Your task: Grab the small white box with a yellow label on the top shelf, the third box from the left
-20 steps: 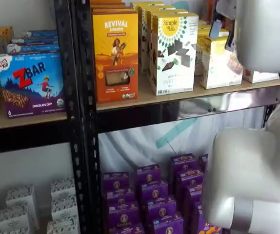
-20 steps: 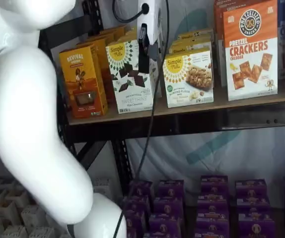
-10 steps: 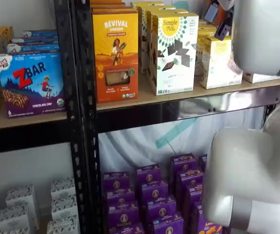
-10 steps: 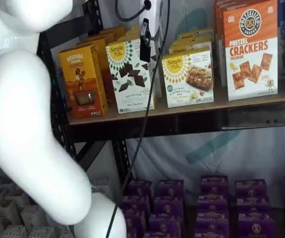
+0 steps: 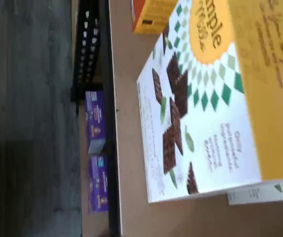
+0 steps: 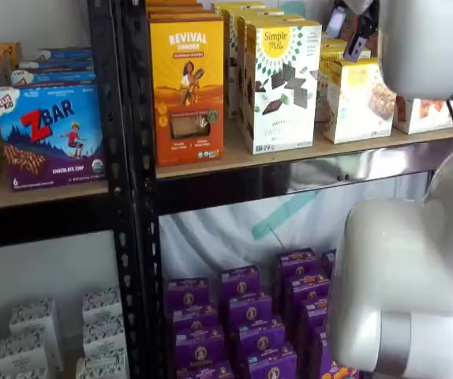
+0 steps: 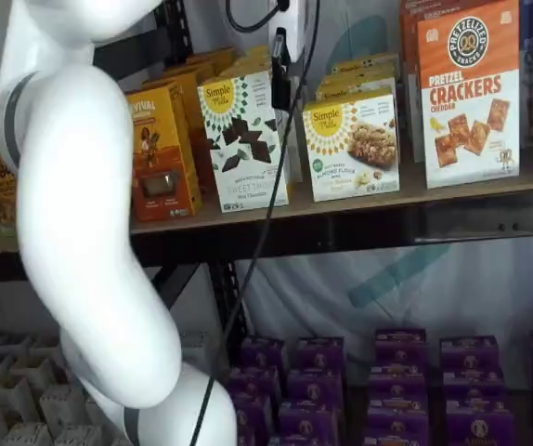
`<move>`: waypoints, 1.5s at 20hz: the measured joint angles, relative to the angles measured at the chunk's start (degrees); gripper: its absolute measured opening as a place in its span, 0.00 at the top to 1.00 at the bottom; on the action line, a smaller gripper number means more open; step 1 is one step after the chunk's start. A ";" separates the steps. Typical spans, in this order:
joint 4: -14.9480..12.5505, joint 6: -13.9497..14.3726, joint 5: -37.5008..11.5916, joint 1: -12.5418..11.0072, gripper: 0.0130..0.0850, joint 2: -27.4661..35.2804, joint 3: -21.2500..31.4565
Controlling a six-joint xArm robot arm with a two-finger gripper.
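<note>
One empty gripper (image 7: 281, 88), fingers apart, now higher, nearer the small white box (image 7: 352, 146).

end effector (image 7: 281, 84) now farther right, nearer small white box (image 7: 352, 146)

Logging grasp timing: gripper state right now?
Gripper: open, holding nothing, up in front of the top-shelf boxes; the small white box is untouched.

arm (image 7: 81, 232): glossy white, rounded | grey joint band | black cable (image 7: 265, 223)
</note>
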 joint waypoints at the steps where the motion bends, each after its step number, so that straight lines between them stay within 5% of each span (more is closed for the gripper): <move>1: -0.45 0.12 0.07 0.28 0.00 0.62 -0.48; 13: -4.67 1.62 6.18 2.92 0.00 15.73 -15.57; 30: -10.58 0.73 6.23 4.05 0.00 13.58 -12.68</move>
